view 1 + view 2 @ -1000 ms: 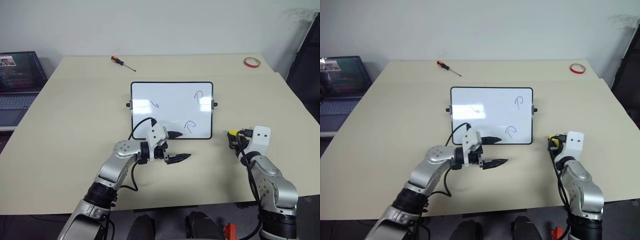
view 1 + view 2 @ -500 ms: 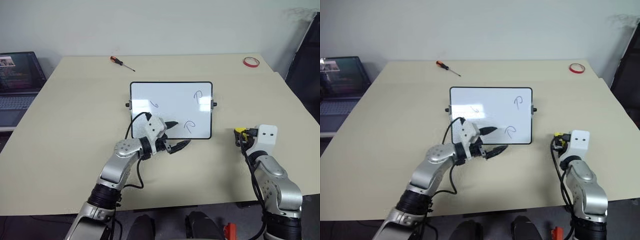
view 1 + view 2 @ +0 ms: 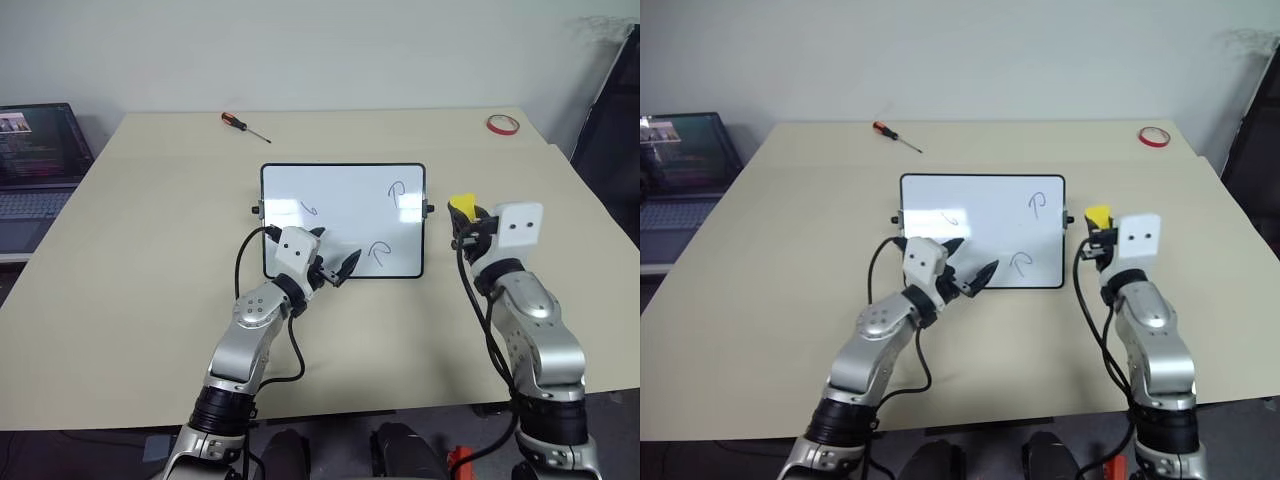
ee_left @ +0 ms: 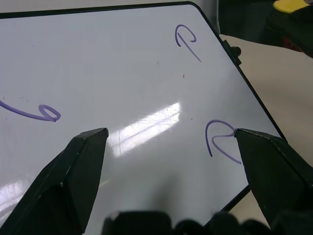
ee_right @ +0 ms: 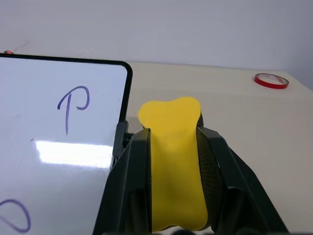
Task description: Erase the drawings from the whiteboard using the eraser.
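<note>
Beige table (image 3: pixel 150 230) is carrying everything, with a white wall behind it. Going left to right: laptop (image 3: pixel 38 160) is sitting off the table's left edge, screwdriver (image 3: pixel 245 126) is lying near the far edge, whiteboard (image 3: pixel 340 195) is standing upright mid-table, red tape roll (image 3: pixel 503 124) is sitting at the far right corner.

Left gripper (image 3: pixel 335 266) is hovering in front of the board with its jaws spread and nothing between them. Wrist view is confirming it: both fingers are standing wide apart over bare white surface. Cannot tell if they are touching the board; likely it is getting ready to steady it.

Drawings are all intact, three of them: one at the left (image 3: pixel 309 208), one at the lower right (image 3: pixel 380 250), one at the upper right (image 3: pixel 397 190). No smearing or wiped patches are showing anywhere.

Right gripper (image 3: pixel 465 222) is pinching the eraser (image 5: pixel 173 161), yellow block squeezed between the two fingers and sticking out past the tips. It is hanging just beside the board's right edge, off the table, level with the side knob (image 3: pixel 430 209).

Progress read: pickup is done, eraser is in hand, wiping is not yet started. All erasing is remaining. Nearest target is looking like the upper-right mark, then the lower-right, then the left one, which is sitting close to the left gripper and may be needing that arm out of the way.
</note>
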Controlling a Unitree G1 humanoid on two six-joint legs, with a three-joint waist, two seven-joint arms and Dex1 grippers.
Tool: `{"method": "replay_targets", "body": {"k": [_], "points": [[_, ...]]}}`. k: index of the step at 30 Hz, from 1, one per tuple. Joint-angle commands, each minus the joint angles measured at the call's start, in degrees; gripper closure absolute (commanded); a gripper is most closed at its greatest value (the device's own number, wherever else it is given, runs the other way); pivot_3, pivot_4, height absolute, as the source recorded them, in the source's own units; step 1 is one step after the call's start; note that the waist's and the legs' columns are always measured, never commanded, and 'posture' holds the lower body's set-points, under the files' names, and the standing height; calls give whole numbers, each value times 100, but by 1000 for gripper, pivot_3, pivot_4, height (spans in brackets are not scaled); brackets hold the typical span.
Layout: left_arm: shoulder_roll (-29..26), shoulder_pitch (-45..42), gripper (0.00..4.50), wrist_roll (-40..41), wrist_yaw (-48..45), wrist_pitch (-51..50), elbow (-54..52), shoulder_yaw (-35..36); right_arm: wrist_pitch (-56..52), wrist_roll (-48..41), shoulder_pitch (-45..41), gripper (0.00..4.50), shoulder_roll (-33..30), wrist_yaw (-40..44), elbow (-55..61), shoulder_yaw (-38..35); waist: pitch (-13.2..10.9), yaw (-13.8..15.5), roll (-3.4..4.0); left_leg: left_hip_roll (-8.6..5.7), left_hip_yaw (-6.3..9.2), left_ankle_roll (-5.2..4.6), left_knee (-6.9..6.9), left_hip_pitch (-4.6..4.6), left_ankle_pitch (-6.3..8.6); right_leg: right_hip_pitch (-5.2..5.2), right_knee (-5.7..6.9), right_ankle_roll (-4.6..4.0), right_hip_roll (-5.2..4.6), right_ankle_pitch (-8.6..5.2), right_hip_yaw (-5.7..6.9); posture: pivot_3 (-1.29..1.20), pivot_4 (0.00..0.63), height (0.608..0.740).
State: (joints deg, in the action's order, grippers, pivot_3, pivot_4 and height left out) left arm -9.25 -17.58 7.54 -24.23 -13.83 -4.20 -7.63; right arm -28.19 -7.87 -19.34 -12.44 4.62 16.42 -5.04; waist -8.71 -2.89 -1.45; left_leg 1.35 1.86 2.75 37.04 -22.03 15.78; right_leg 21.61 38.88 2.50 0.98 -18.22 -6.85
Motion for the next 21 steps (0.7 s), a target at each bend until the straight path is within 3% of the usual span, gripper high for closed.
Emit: {"method": "replay_targets", "body": {"k": [1,9,21], "points": [[33,-163,0,-60,41,263,2,7,442,84,-514,3535,102,97,-436,181,0,-10,0,1,0,0,0,0,0,1,1,0,0,0,0,0,150,740],[48,-271,0,-115,48,429,155,60,1205,177,-1502,3535,396,238,-1846,377,0,-16,0,1,-3,0,0,-3,0,4,1,-1,-5,0,0,0,150,740],[56,-175,0,-116,27,376,49,25,1585,290,-1753,3535,535,433,-2550,517,0,-18,1,5,-3,0,-1,-7,0,11,7,-1,-8,1,1,0,150,740]]}}
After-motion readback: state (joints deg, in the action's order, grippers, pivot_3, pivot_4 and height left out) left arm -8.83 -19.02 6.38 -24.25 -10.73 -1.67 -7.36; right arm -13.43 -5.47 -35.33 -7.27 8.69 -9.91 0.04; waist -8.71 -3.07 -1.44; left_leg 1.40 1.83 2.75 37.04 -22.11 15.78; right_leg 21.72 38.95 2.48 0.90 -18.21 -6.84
